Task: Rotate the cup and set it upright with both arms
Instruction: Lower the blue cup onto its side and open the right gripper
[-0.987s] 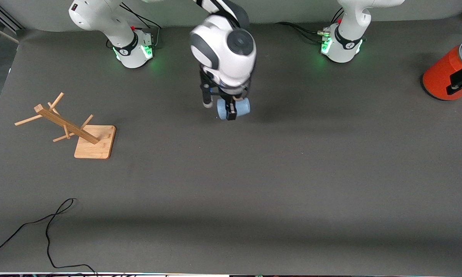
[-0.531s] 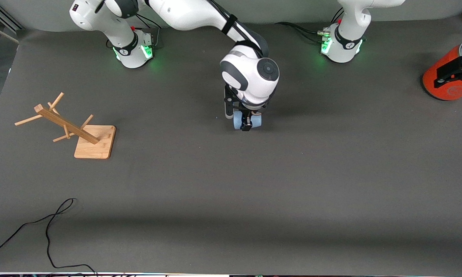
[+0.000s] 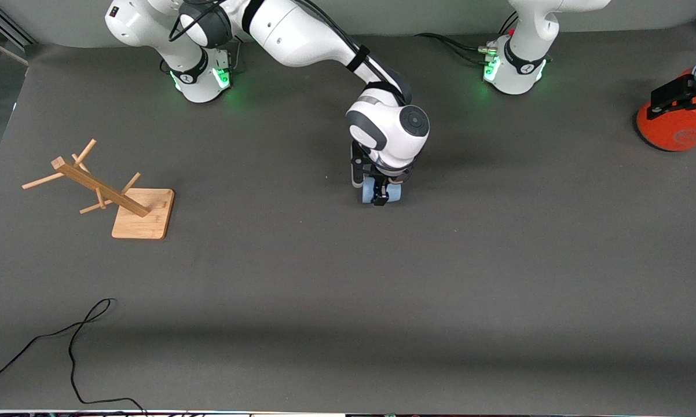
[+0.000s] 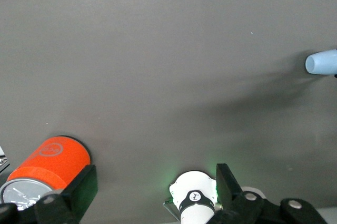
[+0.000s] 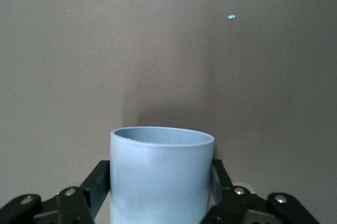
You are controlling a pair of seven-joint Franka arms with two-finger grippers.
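Observation:
The pale-blue cup [image 3: 393, 193] lies sideways in my right gripper [image 3: 380, 196], which is shut on it low over the middle of the table. In the right wrist view the cup [image 5: 160, 176] fills the gap between the black fingers [image 5: 96, 182], its end pointing along the table. My left gripper [image 3: 681, 92] hangs open and empty over the orange cylinder at the left arm's end of the table. The left wrist view shows its wide-apart fingers [image 4: 80, 192], with the cup [image 4: 322, 62] small and far off.
An orange cylinder with a grey top [image 3: 675, 130] stands at the left arm's end, also seen in the left wrist view [image 4: 50, 162]. A wooden peg rack [image 3: 116, 197] stands at the right arm's end. A black cable [image 3: 76, 341] lies near the front edge.
My right arm has carried the cup lower and toward the left arm's end of the table. My left gripper has shifted across the orange cylinder.

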